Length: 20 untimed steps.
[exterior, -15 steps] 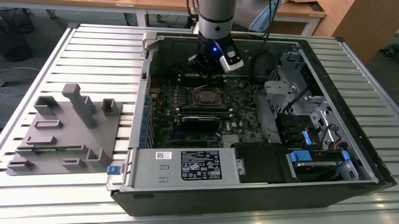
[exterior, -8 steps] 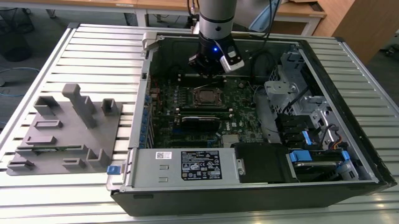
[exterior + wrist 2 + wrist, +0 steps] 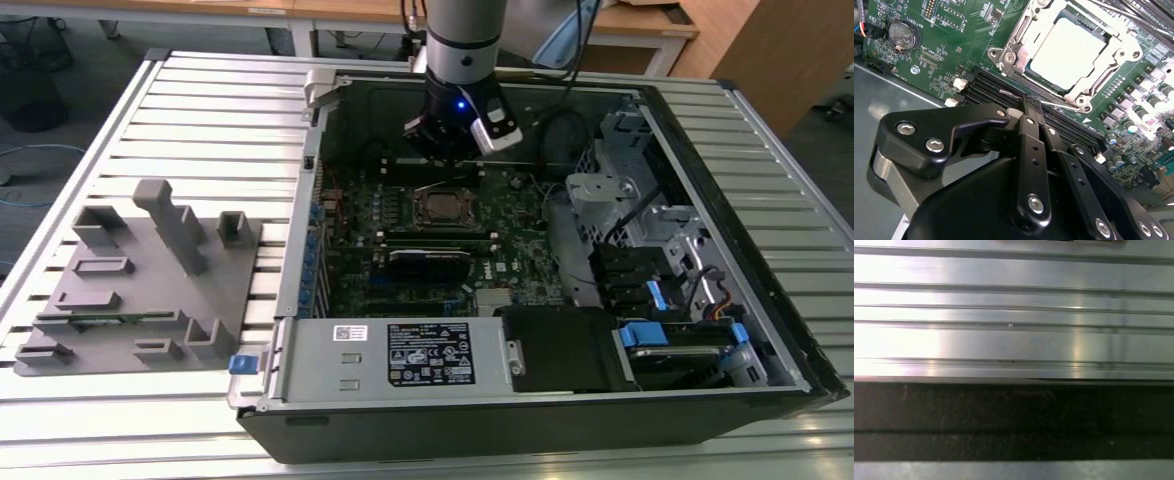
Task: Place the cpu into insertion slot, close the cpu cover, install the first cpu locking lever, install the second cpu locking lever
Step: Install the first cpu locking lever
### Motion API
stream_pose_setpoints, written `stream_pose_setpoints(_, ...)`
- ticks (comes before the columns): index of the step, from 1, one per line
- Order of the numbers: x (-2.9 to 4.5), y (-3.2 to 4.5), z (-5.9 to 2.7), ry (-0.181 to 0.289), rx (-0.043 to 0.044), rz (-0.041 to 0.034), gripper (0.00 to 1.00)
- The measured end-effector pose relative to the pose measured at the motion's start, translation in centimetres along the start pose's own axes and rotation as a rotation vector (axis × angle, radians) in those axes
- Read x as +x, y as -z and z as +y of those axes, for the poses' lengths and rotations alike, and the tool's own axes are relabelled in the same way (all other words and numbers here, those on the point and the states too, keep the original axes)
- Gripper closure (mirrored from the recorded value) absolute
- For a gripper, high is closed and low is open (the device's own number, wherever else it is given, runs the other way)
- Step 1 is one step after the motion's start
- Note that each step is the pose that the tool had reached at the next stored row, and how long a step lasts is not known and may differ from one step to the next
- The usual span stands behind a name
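The cpu already sits in its socket on the green motherboard, and the cpu cover lies flat around it, its metal frame bordering the pale chip top on all sides, so the first two steps look done. The work in hand appears to be a locking lever, though which of the two cannot be told. In the second wrist view the gripper hangs low over the board with its black fingers drawn together and no gap visible at the tips. The tips are just beside the edge of the socket that faces the dark memory slots. A thin bright rod, seemingly a lever, runs along that edge, and whether the tips touch or pinch it is hidden by the fingers themselves. Nothing else appears to be carried. In the exterior view the gripper stands inside the open computer case, just beyond the cpu toward the far wall. Seating a lever would call for a steady downward press and a small sideways tuck under its catch, kept clear of the cover and the memory slots
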<state>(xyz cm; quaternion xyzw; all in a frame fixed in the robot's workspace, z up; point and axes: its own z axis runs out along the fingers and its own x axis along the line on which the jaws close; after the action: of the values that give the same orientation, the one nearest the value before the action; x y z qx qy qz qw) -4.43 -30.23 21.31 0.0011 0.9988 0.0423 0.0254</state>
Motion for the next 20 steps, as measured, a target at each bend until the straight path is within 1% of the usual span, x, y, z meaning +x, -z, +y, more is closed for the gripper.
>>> stream_pose_setpoints(8, 0.03, -0.45, -0.05, 0.000, 0.0003, 0.0002, 0.89)
stream_pose_setpoints(20, 0.03, -0.56, -0.04, 0.000, 0.0012, 0.0001, 0.89)
